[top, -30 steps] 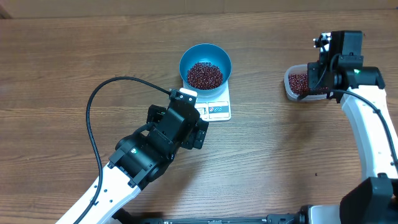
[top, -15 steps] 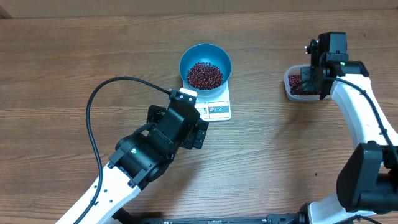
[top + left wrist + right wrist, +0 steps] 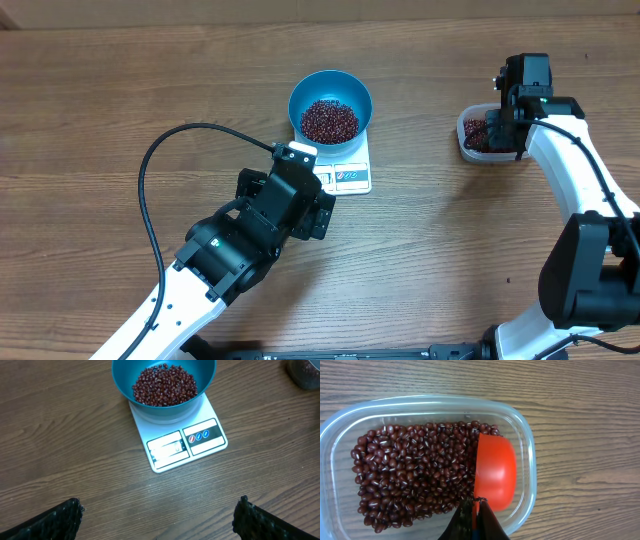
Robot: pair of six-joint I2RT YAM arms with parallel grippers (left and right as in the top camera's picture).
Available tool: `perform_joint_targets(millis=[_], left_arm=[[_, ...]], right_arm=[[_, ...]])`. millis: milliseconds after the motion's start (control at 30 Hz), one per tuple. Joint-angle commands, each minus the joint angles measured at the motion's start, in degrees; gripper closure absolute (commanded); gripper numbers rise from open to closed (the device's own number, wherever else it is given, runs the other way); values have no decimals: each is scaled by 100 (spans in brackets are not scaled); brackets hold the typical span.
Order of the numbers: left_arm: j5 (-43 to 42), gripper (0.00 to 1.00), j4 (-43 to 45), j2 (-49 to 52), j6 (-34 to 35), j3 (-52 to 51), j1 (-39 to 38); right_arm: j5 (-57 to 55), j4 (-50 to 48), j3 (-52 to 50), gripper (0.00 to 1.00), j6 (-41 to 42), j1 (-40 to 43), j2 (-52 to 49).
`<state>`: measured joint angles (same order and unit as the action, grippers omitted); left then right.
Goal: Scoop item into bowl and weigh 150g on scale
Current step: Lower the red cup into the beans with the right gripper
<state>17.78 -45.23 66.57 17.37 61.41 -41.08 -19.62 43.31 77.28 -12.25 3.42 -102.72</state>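
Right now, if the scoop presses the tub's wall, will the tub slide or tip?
Likely slides, not tips: the tub sits low and wide on the smooth table. It looks thin, holding one shallow layer of beans, so the scoop could shove it easily.

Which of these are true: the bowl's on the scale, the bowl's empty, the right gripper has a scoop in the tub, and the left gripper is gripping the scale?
The blue bowl sits on the scale. True.
The bowl is empty. False: it holds beans.
The right gripper holds the red scoop inside the clear tub. True.
The left gripper grips the scale. False: it is open, apart from the scale, holding nothing.
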Motion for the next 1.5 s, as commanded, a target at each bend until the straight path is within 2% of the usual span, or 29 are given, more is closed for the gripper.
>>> perform_joint_targets(millis=[0,267,500,1000,1133,1233,1467], left_arm=[[20,1,2,20,-48,-24,57],[20,0,4,20,-48,-24,57],[20,1,4,20,-46,-24,57],[20,1,4,20,-48,-24,57],[20,1,4,20,-48,-24,57],[20,1,4,20,-48,-24,57],[22,1,4,20,-48,-24,57]], right_arm=[[-83,0,-7,96,2,20,-22],[192,98,-7,96,2,20,-28],[940,96,-7,96,-2,20,-28],[962,352,-7,96,-173,20,-28],[1561,356,-7,96,-243,20,-28],[2247,361,-7,96,-643,20,-28],[2618,422,-7,96,-761,20,-28]])
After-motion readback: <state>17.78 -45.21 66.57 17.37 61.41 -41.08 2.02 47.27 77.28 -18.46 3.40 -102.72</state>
